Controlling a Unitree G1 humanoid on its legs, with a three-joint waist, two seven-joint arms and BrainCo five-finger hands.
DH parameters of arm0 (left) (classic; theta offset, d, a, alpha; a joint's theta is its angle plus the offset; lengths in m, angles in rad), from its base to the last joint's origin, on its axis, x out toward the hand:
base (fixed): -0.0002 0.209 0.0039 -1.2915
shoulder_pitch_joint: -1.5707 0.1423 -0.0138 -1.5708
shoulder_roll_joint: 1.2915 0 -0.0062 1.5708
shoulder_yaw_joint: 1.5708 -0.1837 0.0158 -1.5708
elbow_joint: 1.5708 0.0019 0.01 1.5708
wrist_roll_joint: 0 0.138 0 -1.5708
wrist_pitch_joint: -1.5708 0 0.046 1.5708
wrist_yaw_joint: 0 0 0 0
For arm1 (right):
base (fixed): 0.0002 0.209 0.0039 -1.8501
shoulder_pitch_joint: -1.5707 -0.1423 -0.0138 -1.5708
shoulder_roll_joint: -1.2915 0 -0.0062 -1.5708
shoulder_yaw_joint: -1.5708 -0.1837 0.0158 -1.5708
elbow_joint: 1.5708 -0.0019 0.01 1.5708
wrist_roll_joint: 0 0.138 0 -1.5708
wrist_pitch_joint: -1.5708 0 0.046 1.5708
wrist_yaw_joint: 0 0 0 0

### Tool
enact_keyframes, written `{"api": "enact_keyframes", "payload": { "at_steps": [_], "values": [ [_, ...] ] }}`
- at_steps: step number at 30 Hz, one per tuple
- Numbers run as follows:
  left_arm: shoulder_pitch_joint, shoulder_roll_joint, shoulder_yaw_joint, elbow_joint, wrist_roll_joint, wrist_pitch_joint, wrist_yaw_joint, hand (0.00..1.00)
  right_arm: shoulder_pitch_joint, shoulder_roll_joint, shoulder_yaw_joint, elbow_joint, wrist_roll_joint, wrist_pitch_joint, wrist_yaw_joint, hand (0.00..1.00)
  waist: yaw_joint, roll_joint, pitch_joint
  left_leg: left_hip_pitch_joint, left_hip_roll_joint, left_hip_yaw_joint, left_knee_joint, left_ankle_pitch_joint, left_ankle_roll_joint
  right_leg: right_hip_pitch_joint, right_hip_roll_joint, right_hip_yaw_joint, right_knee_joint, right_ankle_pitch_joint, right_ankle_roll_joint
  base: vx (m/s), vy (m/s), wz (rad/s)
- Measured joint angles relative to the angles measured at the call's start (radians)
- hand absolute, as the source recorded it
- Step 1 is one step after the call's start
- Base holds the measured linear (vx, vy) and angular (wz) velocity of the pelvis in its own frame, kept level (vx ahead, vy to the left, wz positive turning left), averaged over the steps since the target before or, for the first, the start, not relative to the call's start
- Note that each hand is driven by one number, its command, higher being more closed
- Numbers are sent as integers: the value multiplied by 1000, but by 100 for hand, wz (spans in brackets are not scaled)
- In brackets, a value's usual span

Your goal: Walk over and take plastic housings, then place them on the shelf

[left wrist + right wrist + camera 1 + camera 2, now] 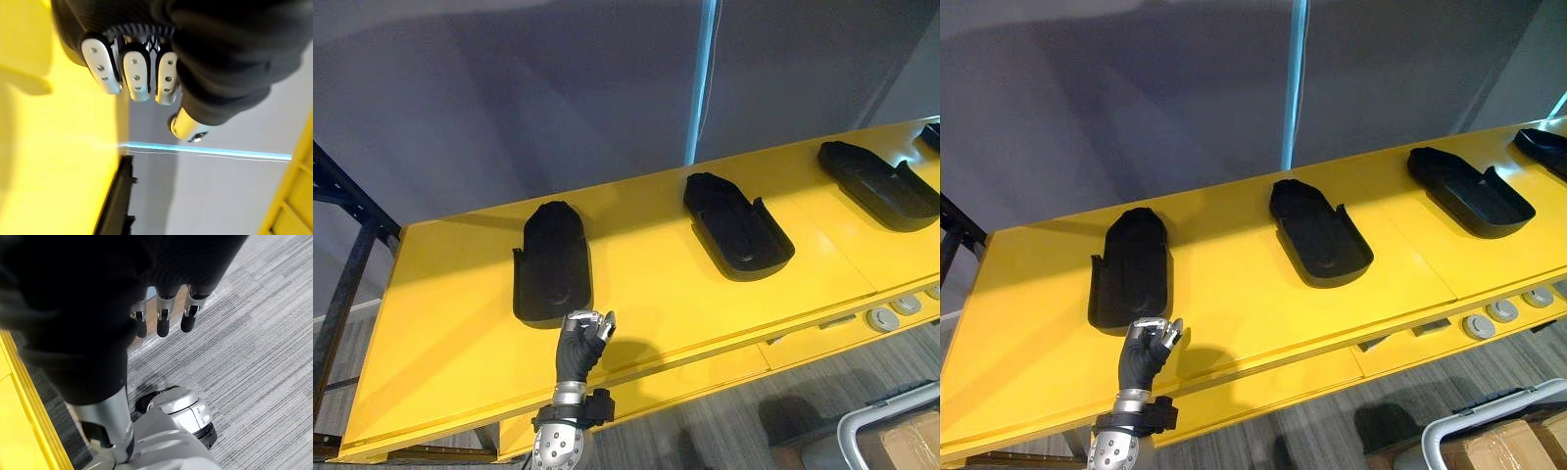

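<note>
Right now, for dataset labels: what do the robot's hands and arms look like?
Left hand: silver fingers with small screws, dark ribbed cover over its back, silver wrist ring, black clamp, silver-grey arm. Right hand: same dark cover, silver fingers ending in dark tips.

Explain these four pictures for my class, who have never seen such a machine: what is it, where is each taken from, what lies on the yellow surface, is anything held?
It is a walking robot with two arms and hands. Two pictures come from cameras in its head, looking down; two from cameras on its wrists. On the yellow shelf black plastic housings lie in a row: left housing, middle housing, right housing, and part of a fourth housing. The left hand, fingers curled, is by the left housing's near end, holding nothing. The right hand hangs relaxed and empty over grey carpet.
</note>
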Motion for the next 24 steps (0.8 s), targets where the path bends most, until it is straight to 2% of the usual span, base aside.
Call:
{"api": "enact_keyframes", "payload": {
  "at_steps": [13, 24],
  "values": [
    [-89, -21, 98, 79, 7, 19, 40, 100, -14, 20, -2, -4, 9, 0, -2, 0, -2, -19, 16, -26, 17, 23, 0, -5, -8, -42, 18, 23, 3, 1, -3, -7, 2, -6],
    [-116, -39, 136, 109, 7, 31, 64, 100, -27, 23, -11, -3, 22, 0, -7, 0, -4, -18, 37, -29, 17, 27, 0, -5, -8, -46, 17, 24, 2, 1, -3, 3, 1, 0]
  ]
}}
